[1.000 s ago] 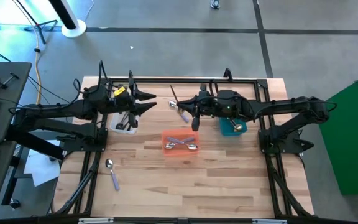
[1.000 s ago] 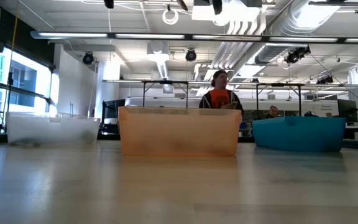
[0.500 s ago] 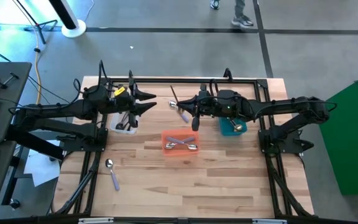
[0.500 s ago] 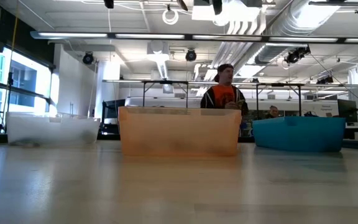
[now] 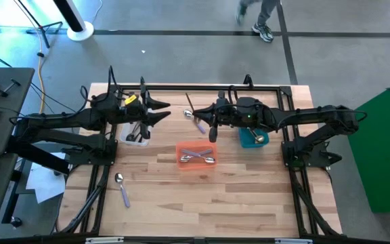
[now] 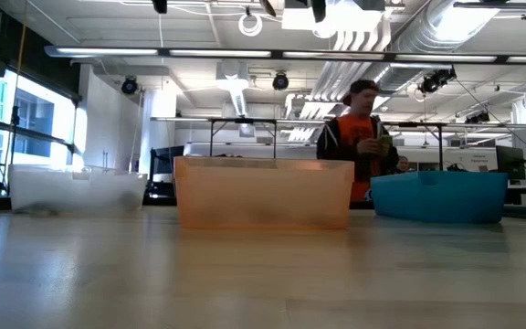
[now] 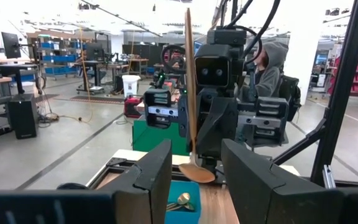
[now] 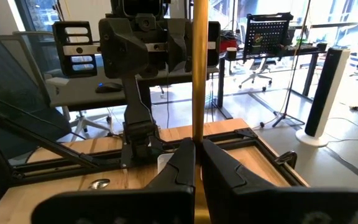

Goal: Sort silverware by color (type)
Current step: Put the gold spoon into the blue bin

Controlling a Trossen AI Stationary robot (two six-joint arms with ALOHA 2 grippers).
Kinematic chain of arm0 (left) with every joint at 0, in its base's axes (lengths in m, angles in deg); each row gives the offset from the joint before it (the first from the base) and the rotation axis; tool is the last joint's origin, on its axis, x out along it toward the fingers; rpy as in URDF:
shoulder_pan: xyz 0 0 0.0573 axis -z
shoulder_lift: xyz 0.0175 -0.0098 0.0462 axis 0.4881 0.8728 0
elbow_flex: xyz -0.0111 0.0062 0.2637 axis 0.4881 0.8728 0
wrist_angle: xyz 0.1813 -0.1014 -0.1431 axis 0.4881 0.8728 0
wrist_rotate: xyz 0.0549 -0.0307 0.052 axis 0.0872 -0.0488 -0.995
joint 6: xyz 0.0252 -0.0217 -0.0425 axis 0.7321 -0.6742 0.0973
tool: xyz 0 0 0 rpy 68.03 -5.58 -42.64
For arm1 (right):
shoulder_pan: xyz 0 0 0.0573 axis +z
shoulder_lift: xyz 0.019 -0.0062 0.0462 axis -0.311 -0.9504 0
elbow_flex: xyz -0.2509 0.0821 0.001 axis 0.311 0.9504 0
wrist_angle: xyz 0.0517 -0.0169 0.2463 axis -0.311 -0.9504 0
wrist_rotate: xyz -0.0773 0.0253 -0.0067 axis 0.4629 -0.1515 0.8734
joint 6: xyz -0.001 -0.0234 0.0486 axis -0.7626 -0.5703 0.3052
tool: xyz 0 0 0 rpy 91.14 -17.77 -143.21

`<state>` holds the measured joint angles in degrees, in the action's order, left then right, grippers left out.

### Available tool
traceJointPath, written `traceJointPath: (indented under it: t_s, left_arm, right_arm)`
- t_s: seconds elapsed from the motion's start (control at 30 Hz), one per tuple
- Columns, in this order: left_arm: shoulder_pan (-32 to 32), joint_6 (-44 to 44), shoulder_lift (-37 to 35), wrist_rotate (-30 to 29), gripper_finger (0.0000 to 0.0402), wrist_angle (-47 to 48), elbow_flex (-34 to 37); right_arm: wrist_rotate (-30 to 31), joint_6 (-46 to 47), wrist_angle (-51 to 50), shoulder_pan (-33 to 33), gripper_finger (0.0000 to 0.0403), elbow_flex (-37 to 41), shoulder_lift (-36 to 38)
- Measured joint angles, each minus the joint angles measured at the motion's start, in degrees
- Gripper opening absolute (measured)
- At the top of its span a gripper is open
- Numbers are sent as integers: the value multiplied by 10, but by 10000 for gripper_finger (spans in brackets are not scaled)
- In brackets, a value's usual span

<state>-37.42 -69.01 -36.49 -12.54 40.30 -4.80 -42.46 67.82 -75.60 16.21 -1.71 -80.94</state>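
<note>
My right gripper (image 5: 200,115) hangs over the far middle of the table, shut on a gold spoon (image 7: 190,93). The spoon stands upright with its bowl (image 7: 196,173) down. Facing it from the left, my left gripper (image 5: 164,110) is open and holds nothing. One spoon with a lavender handle (image 5: 122,188) lies flat on the table at the near left. Black spoons stand in the clear bin (image 5: 135,133). Silver spoons lie in the orange bin (image 5: 196,156). A gold spoon lies in the teal bin (image 5: 254,138). My right gripper pinches the gold spoon's handle (image 8: 199,134) between its two fingers. The fingers lie level, pointing toward the table's left edge, across the handle. The spoon is upright and clear of the table, most of its handle above the fingers and its bowl below.
The three bins stand in a row along the far half of the table, seen in the low view as clear (image 6: 76,190), orange (image 6: 263,192) and teal (image 6: 438,195). A black frame (image 5: 202,87) edges the table. A person (image 6: 362,137) is beyond the far edge.
Neither arm nor any spoon has moved. The person beyond the far edge has walked toward the right.
</note>
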Motion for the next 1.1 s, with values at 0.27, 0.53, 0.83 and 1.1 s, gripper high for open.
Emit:
traceJointPath:
  t_s: [0.27,0.53,0.83,1.1]
  left_arm:
    - [0,0,0,0,131,6,0]
    - [0,0,0,0,131,6,0]
    - [0,0,0,0,131,6,0]
    - [0,0,0,0,131,6,0]
  right_arm:
    - [-2,1,0,0,0,0,0]
    - [-3,1,-18,0,0,0,0]
    - [-6,3,-24,0,0,0,0]
    - [-10,5,-24,0,0,0,0]
